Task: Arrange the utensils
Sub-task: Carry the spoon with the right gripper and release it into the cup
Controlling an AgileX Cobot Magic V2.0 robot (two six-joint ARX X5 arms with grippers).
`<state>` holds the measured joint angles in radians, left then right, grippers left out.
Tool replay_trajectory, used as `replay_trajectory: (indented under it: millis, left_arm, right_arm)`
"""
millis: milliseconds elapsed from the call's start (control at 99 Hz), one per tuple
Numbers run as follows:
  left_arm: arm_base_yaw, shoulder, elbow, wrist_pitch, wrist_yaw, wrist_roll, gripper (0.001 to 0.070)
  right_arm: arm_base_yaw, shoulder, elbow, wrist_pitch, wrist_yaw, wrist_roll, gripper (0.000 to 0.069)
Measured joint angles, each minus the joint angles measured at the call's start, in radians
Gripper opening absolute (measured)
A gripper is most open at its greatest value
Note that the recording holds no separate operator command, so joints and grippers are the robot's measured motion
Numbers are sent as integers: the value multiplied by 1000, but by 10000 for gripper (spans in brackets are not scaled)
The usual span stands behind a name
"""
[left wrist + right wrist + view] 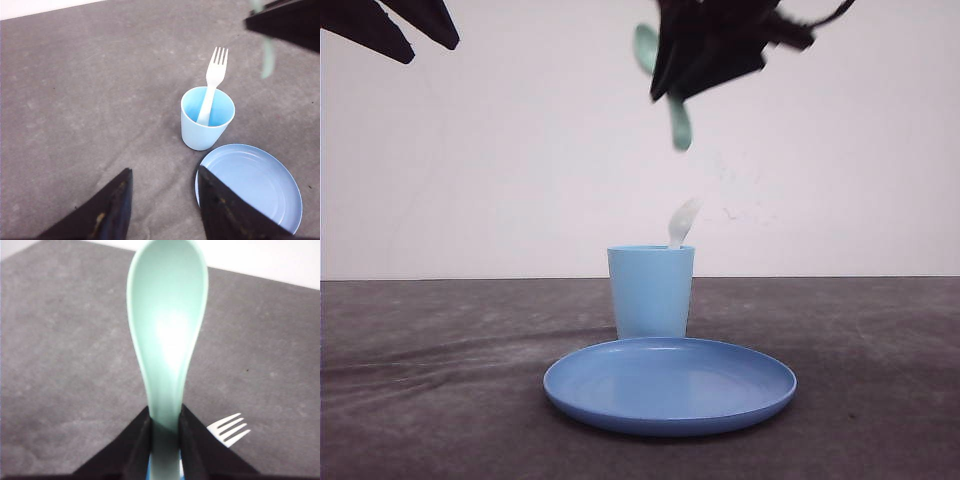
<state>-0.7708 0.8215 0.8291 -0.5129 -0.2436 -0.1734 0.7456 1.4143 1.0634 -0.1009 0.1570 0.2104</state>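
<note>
A: Front view has the white fork [681, 222] already standing in the light blue cup [651, 292], tines up, behind the blue plate [670, 385] on the tabletop [430, 380].

B: So half done?

A: Seemingly. The right gripper [165, 440] has its fingers clamped on the mint-green spoon [167, 335], high above the cup and not yet lowered in.

B: And the left gripper [162, 200]?

A: Fingers spread apart, holding nothing.

spoon [679, 125] midsection behind right hand [705, 70]
</note>
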Motion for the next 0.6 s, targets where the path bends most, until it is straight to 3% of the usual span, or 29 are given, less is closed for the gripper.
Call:
replay_trajectory:
  millis: [596]
  left_arm:
    - [0, 0, 0, -30, 0, 0, 240]
  right_arm:
    - [12, 257, 0, 91, 26, -5, 78]
